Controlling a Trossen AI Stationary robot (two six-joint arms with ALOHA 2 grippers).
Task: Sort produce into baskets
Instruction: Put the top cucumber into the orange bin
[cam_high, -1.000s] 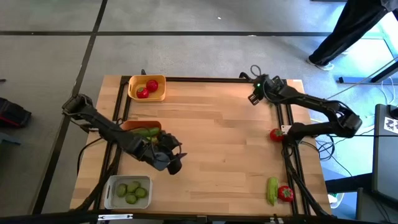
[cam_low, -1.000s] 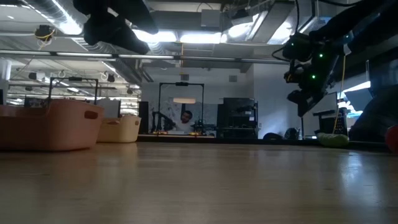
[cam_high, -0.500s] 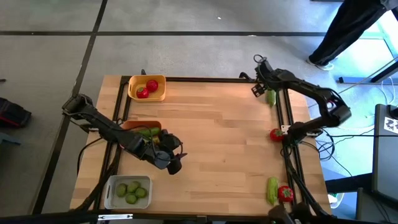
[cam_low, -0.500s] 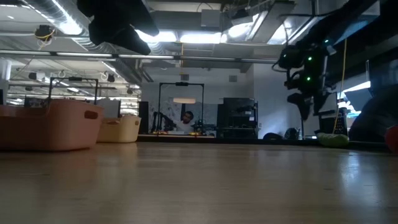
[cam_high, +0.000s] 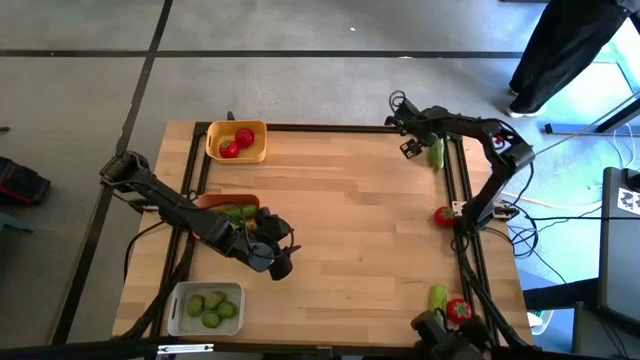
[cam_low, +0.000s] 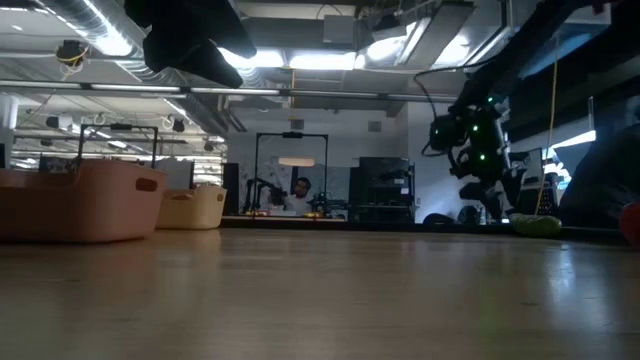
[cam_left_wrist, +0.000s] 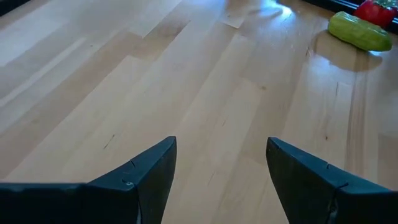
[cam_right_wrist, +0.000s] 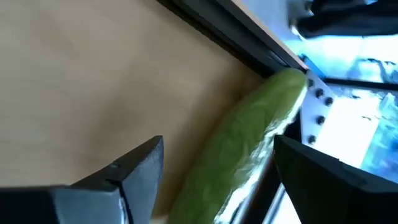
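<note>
A green cucumber (cam_right_wrist: 249, 146) lies on the table at the far right, next to the black frame rail (cam_high: 450, 170). My right gripper (cam_right_wrist: 217, 180) is open just above it, tipped steeply down. One finger stands on each side of the cucumber, which lies closer to one of them; in the high view the gripper (cam_high: 410, 148) is just left of the cucumber (cam_high: 436, 153). My left gripper (cam_left_wrist: 221, 168) hangs open and empty above the table's left middle (cam_high: 275, 260). The yellow basket (cam_high: 258, 152) holds tomatoes, the orange basket (cam_high: 212, 201) a cucumber and the white basket (cam_high: 180, 300) limes.
A tomato (cam_high: 444, 216) lies at the right edge. Another cucumber (cam_high: 438, 297) and tomato (cam_high: 460, 310) lie at the near right corner. Black frame rails run along the left, far and right sides. A person (cam_high: 570, 50) stands beyond the far right corner.
My right gripper has sunk toward the far-right cucumber and tipped more steeply down, while its arm swung toward the far edge. The cucumber, hidden under the gripper a second ago, now shows beside it. My left arm has kept still.
</note>
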